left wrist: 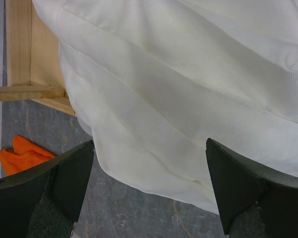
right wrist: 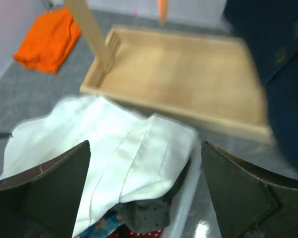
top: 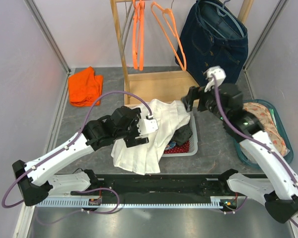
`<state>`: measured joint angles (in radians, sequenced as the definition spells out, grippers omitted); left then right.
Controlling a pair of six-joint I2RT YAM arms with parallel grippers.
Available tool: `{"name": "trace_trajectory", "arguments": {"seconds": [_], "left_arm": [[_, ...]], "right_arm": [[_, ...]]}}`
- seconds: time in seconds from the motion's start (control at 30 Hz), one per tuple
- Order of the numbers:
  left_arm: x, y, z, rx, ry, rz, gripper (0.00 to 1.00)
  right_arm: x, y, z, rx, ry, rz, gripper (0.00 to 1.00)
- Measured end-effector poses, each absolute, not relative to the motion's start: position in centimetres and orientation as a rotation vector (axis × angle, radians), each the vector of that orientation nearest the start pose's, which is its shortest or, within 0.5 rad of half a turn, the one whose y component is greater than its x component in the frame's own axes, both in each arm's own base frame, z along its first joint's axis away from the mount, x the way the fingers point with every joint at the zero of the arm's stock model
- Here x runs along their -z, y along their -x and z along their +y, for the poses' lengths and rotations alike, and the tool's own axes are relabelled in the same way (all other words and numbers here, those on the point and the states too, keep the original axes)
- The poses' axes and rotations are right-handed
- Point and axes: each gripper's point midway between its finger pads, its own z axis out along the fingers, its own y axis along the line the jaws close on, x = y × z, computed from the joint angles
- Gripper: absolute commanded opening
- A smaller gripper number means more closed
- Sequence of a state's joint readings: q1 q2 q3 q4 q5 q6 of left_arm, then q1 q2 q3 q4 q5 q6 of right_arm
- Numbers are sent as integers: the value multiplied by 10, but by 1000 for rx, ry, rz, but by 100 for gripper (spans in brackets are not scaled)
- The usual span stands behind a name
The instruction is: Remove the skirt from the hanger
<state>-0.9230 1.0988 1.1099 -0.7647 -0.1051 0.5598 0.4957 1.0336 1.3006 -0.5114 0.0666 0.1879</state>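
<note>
A dark blue denim skirt [top: 213, 42] hangs on a teal hanger [top: 229, 19] at the back right; it shows blurred in the right wrist view [right wrist: 283, 64]. A white pleated garment [top: 149, 139] lies spread over the tray and table in the middle, with no hanger in it; it also shows in the left wrist view [left wrist: 188, 89] and the right wrist view [right wrist: 119, 144]. My left gripper [top: 140, 133] is open and empty just above the white garment's left edge [left wrist: 149, 188]. My right gripper [top: 188, 103] is open and empty above the tray's far corner [right wrist: 144, 188], below the denim skirt.
Two empty orange hangers [top: 138, 34] hang on the wooden rack, whose base tray [top: 159, 87] sits behind the white garment. A white tray [top: 191, 148] holds dark and patterned clothes. An orange cloth [top: 85, 85] lies back left. A teal basket [top: 283, 130] with patterned fabric stands right.
</note>
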Motion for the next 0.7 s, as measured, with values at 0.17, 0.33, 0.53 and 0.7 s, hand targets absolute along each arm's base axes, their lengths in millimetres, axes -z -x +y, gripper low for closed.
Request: {"name": "trace_trajectory", "arguments": {"seconds": [0.17, 0.33, 0.53, 0.7], "left_arm": [[-211, -224, -209, 3, -1518, 1735, 100], [-203, -245, -198, -92, -1466, 1732, 100], [-159, -262, -185, -192, -1491, 1799, 9], [-136, -263, -183, -221, -1566, 1847, 2]], "right_arm": [[-235, -288, 180, -533, 262, 2087, 98], [-187, -286, 198, -634, 239, 2184, 96], [-185, -297, 220, -748, 228, 2154, 50], [-215, -283, 229, -782, 281, 2059, 13]]}}
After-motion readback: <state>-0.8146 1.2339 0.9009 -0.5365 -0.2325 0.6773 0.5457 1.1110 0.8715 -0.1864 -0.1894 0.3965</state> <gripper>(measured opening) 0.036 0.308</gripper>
